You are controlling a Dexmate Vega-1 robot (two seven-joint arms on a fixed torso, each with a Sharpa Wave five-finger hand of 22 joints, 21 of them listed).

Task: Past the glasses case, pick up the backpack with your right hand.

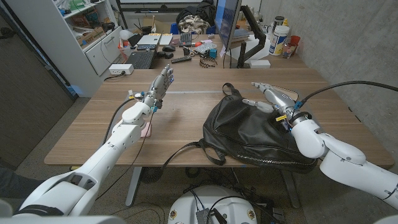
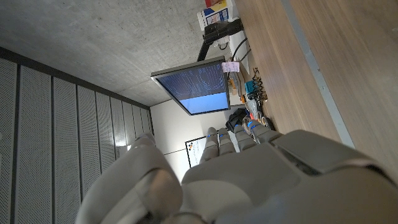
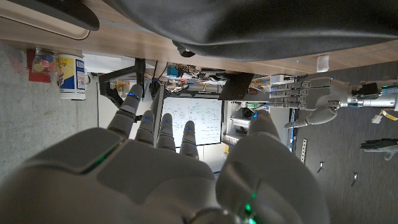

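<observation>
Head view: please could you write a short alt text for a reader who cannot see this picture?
A black backpack lies on the right part of a wooden table, and the right robot hand hovers open over its far edge. The left robot hand is raised above the table, fingers apart, holding nothing. Behind the table stands a cluttered desk with a monitor.

Table: we see a long wooden table (image 1: 186,134) with a pale seam across it.
Far end: a monitor (image 1: 227,28), keyboard (image 1: 140,59) and small clutter.
Left: white shelves (image 1: 87,31) with drawers.
Right: a grey concrete wall (image 1: 348,37).
Floor: grey, perhaps carpet.
Back wall: a whiteboard (image 3: 200,121), we think.
</observation>
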